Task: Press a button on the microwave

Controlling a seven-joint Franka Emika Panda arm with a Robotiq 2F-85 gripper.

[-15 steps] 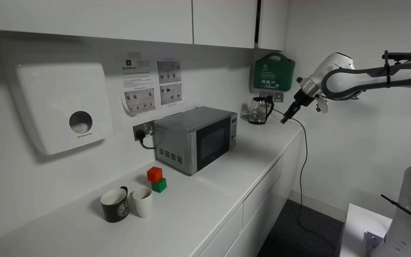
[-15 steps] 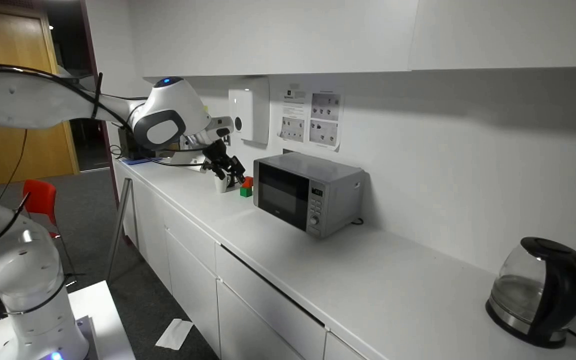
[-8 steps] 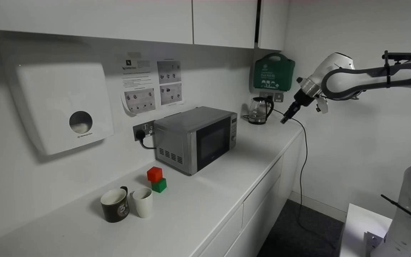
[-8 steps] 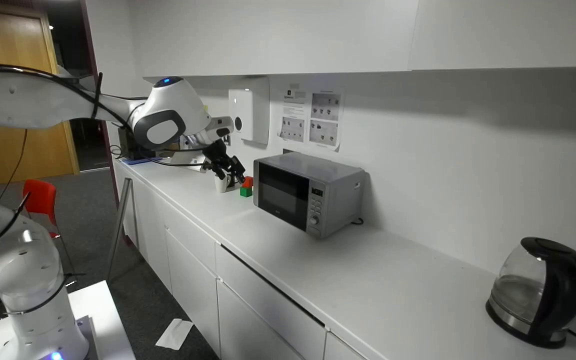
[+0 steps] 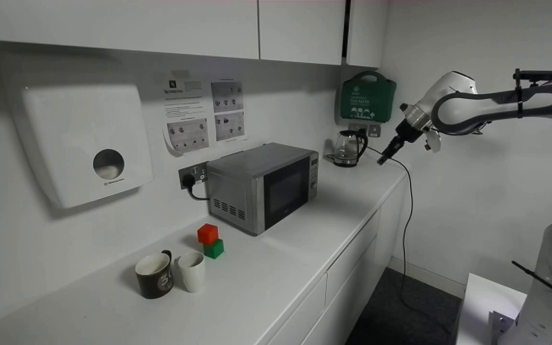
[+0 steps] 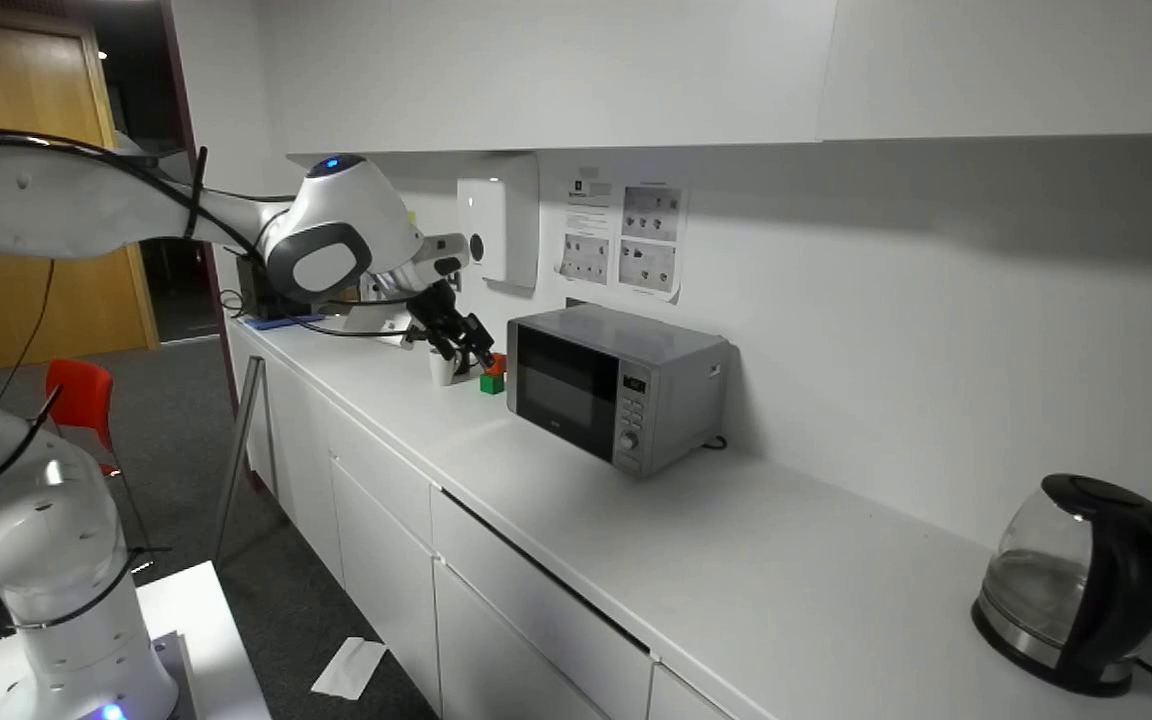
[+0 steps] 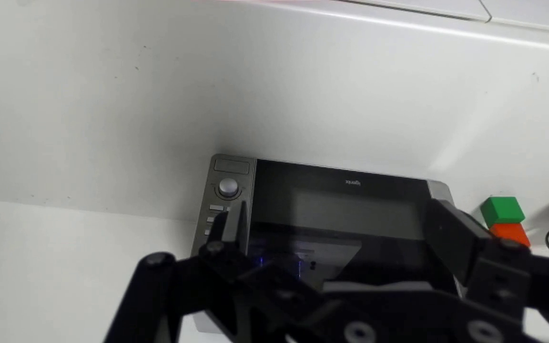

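The silver-grey microwave (image 5: 242, 177) stands on the counter with its dark glass door shut; it also shows in an exterior view (image 6: 676, 380). Its narrow control panel (image 6: 633, 410) has a display, several small buttons and a round knob. In the wrist view the knob (image 7: 228, 187) and some buttons (image 7: 216, 207) show; one finger (image 7: 234, 224) covers other buttons. My gripper (image 7: 339, 208) is open and empty, its fingers wide apart across the view of the door. In both exterior views the gripper (image 5: 382, 161) (image 6: 481, 358) hangs in the air in front of the microwave, tilted down and apart from it.
A red block (image 5: 208, 234) rests on a green block (image 5: 213, 248) beside the microwave. A dark mug (image 5: 151, 278) and a white mug (image 5: 192, 272) stand nearby. A glass kettle (image 6: 1066, 590) stands on the counter's other side. Wall cabinets (image 5: 300, 28) overhang the counter.
The gripper has shifted very slightly, its tips a little to the right in an exterior view. Nothing else has visibly moved.
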